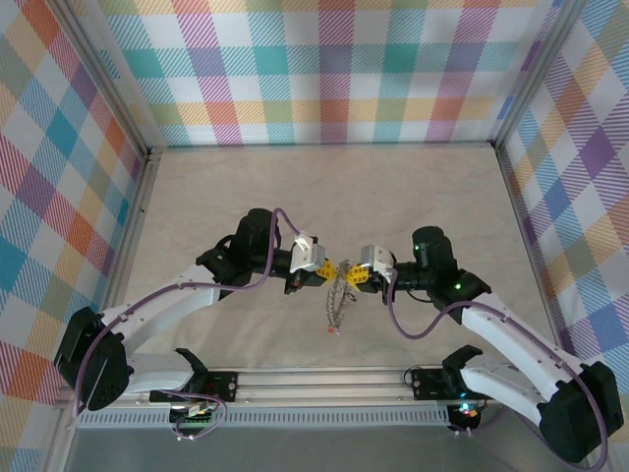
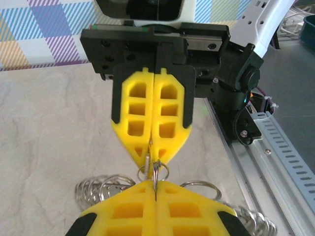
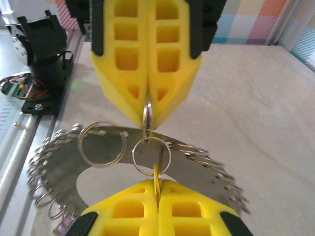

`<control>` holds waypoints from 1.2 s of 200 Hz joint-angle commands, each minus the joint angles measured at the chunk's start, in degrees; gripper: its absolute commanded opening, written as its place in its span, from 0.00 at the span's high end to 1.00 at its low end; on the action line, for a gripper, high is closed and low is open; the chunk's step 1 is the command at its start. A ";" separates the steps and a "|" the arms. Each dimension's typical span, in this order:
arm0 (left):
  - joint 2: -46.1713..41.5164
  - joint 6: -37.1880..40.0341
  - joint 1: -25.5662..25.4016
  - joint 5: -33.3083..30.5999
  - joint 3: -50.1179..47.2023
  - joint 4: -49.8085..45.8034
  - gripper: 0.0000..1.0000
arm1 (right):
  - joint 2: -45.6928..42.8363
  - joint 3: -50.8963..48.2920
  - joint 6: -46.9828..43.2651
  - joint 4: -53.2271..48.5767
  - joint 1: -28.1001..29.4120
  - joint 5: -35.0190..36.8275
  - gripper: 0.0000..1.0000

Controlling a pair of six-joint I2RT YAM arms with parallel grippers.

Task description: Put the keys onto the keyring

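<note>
Both grippers meet tip to tip over the middle of the table. My left gripper [image 1: 332,267] [image 2: 155,187] [image 3: 147,118] is shut on a small silvery ring seen edge-on. That ring links to a round split ring, the keyring [image 3: 151,156] [image 2: 153,171], in the gap between the tips. My right gripper [image 1: 354,276] [image 3: 158,186] [image 2: 150,156] is shut on a yellow-headed key [image 3: 157,173], whose thin metal blade lies against the keyring. I cannot tell whether the blade is threaded on. A curved metal plate [image 3: 59,167] carrying several more rings hangs below the grippers as a chain [image 1: 337,307].
A small reddish piece [image 1: 336,332] sits at the chain's lower end. An aluminium rail [image 1: 324,379] [image 2: 280,147] runs along the near edge by the arm bases. Plaid walls close in the back and both sides.
</note>
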 commanded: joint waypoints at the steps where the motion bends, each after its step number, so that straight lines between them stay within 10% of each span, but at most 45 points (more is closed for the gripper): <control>1: -1.04 1.11 0.33 0.66 2.17 0.63 1.00 | -0.94 3.78 -2.20 -3.55 0.26 2.22 1.00; 99: 2.70 -0.39 0.30 -2.54 4.07 -2.00 1.00 | 0.75 13.69 -15.18 -15.22 1.68 7.73 1.00; 137: 1.45 -3.88 0.45 -6.52 2.10 3.14 0.75 | 1.19 17.99 -22.77 -21.98 3.54 16.28 1.00; 206: -4.19 -9.55 1.95 -17.24 -0.83 3.15 0.67 | 4.01 24.26 -32.81 -27.38 10.69 33.62 1.00; 233: -5.43 -17.95 3.94 -30.56 -2.26 5.12 0.31 | 5.99 26.32 -34.34 -26.52 12.23 39.52 1.00; 240: -5.42 -19.65 4.85 -33.04 -1.92 4.04 0.02 | 6.54 26.88 -34.54 -26.02 12.54 40.31 1.00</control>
